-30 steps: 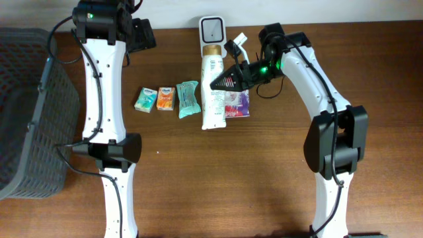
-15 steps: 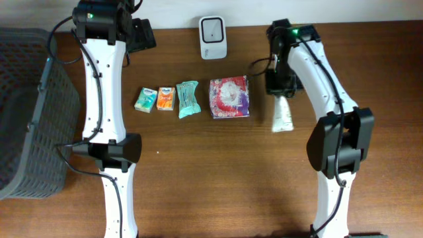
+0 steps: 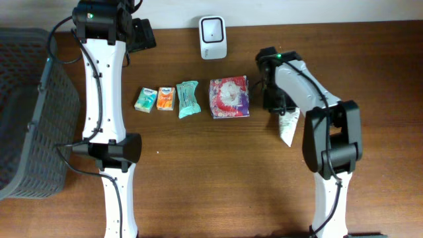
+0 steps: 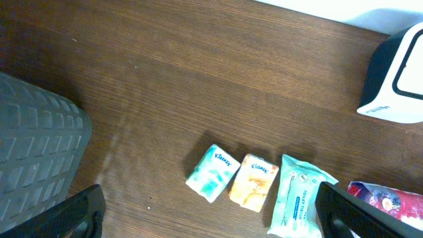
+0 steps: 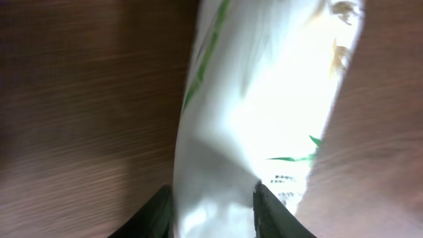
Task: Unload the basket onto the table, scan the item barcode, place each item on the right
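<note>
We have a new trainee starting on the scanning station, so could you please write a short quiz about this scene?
1. True or false: in the overhead view, the white tube lies to the right of the red packet.
2. How many Kleenex packs lie beside the wipes pack? A one, B two, C four.
3. Fill in: the ___ gripper stands wide open.
Key: 1 true; 2 B; 3 left gripper.
</note>
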`<state>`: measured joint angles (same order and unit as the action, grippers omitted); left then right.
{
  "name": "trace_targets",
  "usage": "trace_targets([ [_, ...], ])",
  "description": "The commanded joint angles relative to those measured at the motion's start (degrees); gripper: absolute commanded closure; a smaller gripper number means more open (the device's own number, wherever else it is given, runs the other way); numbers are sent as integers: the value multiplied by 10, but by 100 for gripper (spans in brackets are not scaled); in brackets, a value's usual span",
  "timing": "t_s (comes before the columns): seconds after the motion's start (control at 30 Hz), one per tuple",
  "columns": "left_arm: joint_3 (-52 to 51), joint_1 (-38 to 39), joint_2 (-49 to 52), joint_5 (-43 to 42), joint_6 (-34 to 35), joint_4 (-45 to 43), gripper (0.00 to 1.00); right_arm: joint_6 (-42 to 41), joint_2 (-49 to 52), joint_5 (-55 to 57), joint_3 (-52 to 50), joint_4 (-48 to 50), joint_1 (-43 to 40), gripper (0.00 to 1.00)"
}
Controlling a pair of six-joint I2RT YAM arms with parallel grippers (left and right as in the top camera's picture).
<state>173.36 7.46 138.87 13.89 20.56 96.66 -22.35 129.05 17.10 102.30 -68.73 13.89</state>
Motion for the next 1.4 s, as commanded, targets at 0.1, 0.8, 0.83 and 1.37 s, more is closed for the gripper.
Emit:
trace_targets([
  [0.1,1,0,-2,0,-3,0,1,-7,-7,-38,49,-41,42,22],
  [0.8,1,0,-2,0,-3,1,1,103,-1,-255,40,25,-66,96],
  [0.83,1,0,-2,0,-3,1,1,104,-1,-255,93,23,-56,96],
  [1.37,1,0,-2,0,-3,1,1,-543,109,-260,192,652,76,96],
])
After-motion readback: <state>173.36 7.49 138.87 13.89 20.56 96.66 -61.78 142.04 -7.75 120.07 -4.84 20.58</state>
